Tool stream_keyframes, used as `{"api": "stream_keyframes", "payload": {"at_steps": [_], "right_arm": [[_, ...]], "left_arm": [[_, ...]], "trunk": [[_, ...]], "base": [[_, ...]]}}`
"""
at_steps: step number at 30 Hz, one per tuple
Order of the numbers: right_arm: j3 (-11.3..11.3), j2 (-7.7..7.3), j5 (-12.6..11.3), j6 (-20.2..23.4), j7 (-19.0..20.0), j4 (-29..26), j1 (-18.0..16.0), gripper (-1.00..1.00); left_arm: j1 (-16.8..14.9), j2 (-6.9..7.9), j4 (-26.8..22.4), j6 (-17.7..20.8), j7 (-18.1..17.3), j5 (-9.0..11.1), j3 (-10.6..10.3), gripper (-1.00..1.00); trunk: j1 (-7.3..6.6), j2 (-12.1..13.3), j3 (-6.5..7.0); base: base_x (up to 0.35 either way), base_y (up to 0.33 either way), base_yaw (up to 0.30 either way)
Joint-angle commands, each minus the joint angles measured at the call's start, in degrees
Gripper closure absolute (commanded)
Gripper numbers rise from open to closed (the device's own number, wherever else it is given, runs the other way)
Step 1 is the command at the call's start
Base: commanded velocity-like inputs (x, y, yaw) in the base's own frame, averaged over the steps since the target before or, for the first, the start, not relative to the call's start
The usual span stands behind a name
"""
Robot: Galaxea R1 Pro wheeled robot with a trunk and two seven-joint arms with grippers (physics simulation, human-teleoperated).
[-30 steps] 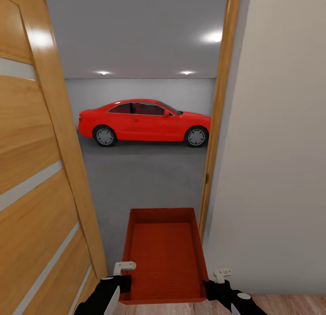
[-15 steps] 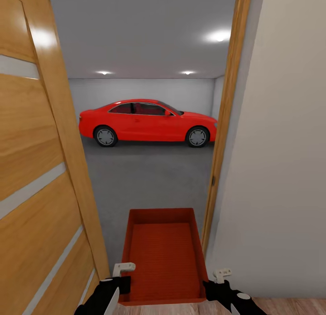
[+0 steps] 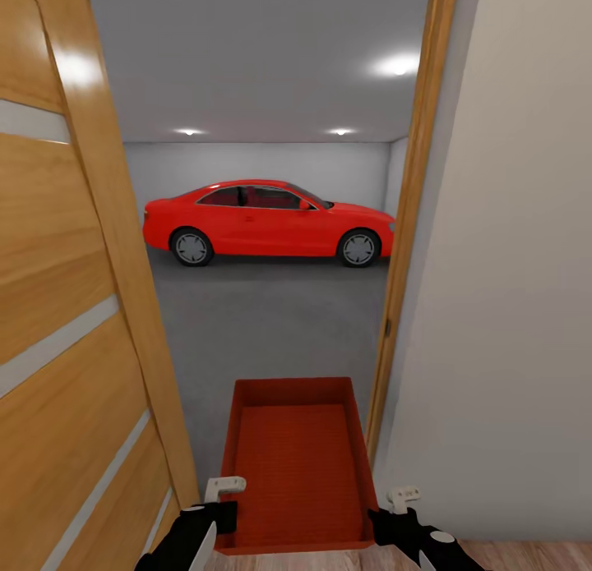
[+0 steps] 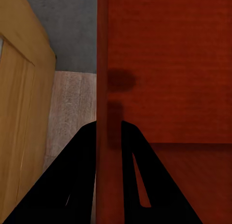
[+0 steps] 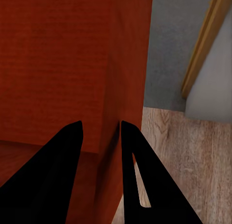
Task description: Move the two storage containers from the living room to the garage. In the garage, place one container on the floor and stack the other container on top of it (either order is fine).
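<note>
**Operator A:** State the step in hand.

**Operator B:** Transport. One orange-red, thin-walled, lidless rectangular storage container [image 3: 298, 464] is carried in front of the trunk, at the threshold between the light wood plank floor [image 3: 526, 554] and the dark grey speckled concrete floor [image 3: 271, 324] of the garage. No second container is visible from here.

**Operator A:** Report the grip.

**Operator B:** The left gripper [image 4: 108, 137] straddles the container's left wall, one black finger on each face, jaws pinching that wall. The right gripper [image 5: 100, 137] has both fingers on the inner side of the right wall, jaws apart, not pinching it. The head view shows the left gripper [image 3: 215, 512] and the right gripper [image 3: 385, 522] at the near corners, with the container level.

**Operator A:** Clearances?

**Operator B:** The wood-panelled door with pale grey strips [image 3: 66, 324] stands open close on the left. The wooden door frame [image 3: 403, 267] and the plain pale wall [image 3: 510, 267] lie close on the right. The container fits between them with little margin.

**Operator A:** Next move?

**Operator B:** In my judgement: drive straight through the opening, keeping the container centred. Then halt well short of the glossy red coupe car [image 3: 267, 222] and lower the container flat onto the concrete before releasing it.
</note>
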Motion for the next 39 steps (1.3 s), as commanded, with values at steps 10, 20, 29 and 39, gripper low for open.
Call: {"api": "stream_keyframes", "payload": {"at_steps": [10, 20, 29, 39], "right_arm": [[3.04, -0.07, -1.30, -0.07, 0.49, -0.12, 0.03, 1.00], [3.08, -0.07, -1.30, -0.07, 0.53, -0.12, 0.03, 1.00], [3.04, -0.07, -1.30, -0.07, 0.50, -0.12, 0.03, 1.00], [3.08, -0.07, -1.30, -0.07, 0.49, -0.12, 0.03, 1.00]], "left_arm": [[-1.12, -0.11, -0.18, 0.48, 0.28, -1.56, 2.06, 1.00], [-1.12, -0.11, -0.18, 0.48, 0.28, -1.56, 2.07, 1.00], [-1.12, -0.11, -0.18, 0.48, 0.28, -1.59, 1.99, 1.00], [-1.14, -0.11, -0.18, 0.48, 0.28, -1.62, 1.99, 1.00]], "trunk": [[0.04, -0.11, -0.13], [0.04, -0.11, -0.13], [0.04, -0.11, -0.13], [0.04, -0.11, -0.13]], "base": [[0.276, 0.000, 0.000], [0.197, 0.000, 0.000], [0.128, 0.000, 0.000], [0.324, 0.000, 0.000]]}}
